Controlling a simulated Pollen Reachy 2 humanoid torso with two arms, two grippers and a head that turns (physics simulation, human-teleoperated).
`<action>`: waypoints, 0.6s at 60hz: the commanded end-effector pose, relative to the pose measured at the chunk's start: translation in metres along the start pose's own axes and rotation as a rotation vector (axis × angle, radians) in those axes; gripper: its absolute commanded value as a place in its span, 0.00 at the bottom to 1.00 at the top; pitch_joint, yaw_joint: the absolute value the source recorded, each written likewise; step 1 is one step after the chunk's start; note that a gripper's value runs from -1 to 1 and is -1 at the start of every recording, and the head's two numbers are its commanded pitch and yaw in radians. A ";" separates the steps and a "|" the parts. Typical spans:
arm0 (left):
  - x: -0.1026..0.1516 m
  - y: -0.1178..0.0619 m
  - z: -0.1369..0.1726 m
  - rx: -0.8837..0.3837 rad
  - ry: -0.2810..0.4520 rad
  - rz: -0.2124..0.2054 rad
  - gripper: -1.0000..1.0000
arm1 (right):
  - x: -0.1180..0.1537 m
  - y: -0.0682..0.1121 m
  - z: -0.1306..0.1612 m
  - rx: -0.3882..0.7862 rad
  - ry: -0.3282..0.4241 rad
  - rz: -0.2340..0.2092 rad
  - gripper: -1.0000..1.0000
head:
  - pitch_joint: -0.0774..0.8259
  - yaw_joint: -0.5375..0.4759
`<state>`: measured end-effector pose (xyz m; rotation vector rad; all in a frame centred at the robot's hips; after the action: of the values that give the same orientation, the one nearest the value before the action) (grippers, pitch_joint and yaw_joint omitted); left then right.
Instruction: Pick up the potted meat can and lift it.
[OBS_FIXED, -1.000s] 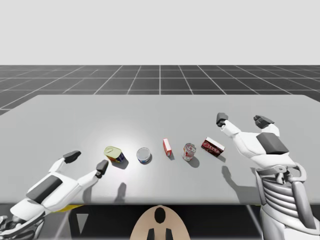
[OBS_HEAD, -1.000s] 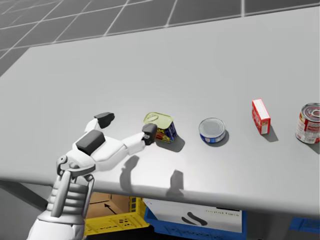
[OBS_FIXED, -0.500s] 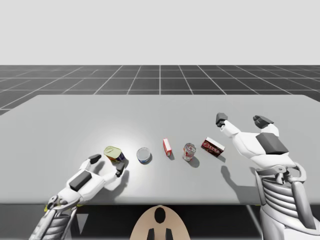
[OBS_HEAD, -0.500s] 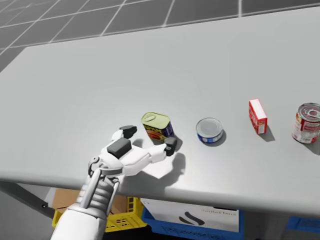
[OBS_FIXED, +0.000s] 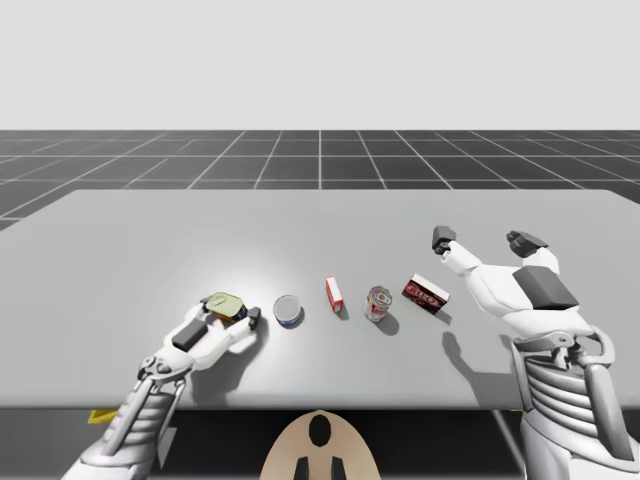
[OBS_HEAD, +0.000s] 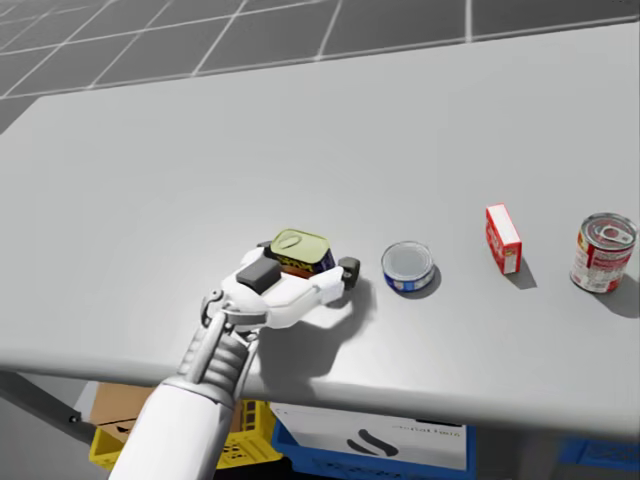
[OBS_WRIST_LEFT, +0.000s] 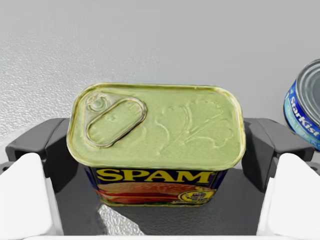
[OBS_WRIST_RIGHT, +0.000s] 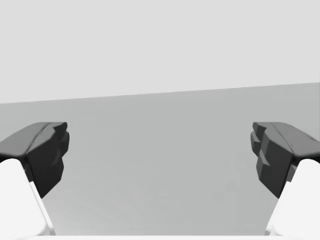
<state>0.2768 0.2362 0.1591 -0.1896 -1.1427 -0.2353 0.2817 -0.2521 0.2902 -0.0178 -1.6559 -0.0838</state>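
Note:
The potted meat can (OBS_FIXED: 226, 303) (OBS_HEAD: 300, 250) is a rectangular tin with a yellow-green pull-tab lid and blue sides. It stands upright on the grey table (OBS_FIXED: 120, 250) near the front left. My left gripper (OBS_FIXED: 230, 310) (OBS_HEAD: 306, 258) (OBS_WRIST_LEFT: 155, 150) is open and low on the table. The can (OBS_WRIST_LEFT: 155, 135) sits between its dark fingertips (OBS_WRIST_LEFT: 45, 147), one on each side, and a small gap shows at the right one. My right gripper (OBS_FIXED: 484, 240) (OBS_WRIST_RIGHT: 160, 150) hangs open above the table's right side, with nothing between its fingers.
Right of the potted meat can, in a row, stand a low blue round can (OBS_FIXED: 288, 310) (OBS_HEAD: 407, 266), a small red box (OBS_FIXED: 334, 294) (OBS_HEAD: 502, 238), a red-and-white can (OBS_FIXED: 378, 302) (OBS_HEAD: 603, 252) and a lying red box (OBS_FIXED: 425, 293). Crates (OBS_HEAD: 360, 440) sit under the table's front edge.
My left arm has reached forward and right, and its open gripper now straddles the potted meat can. My head has turned slightly. The right arm has not moved.

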 end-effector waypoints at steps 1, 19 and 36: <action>-0.007 -0.004 -0.005 0.010 0.017 0.016 0.97 | -0.001 0.001 0.000 -0.001 0.001 -0.005 0.00 | 0.82 0.84; -0.013 -0.002 -0.003 0.016 0.019 0.028 1.00 | -0.001 0.001 0.000 -0.015 0.002 -0.002 0.00 | 0.64 0.87; -0.012 -0.002 -0.002 0.003 0.022 0.043 1.00 | -0.001 -0.001 -0.001 -0.020 0.004 0.000 0.00 | 0.43 0.90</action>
<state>0.2768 0.2352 0.1577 -0.1902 -1.1636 -0.2161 0.2822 -0.2530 0.2896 -0.0330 -1.6530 -0.0957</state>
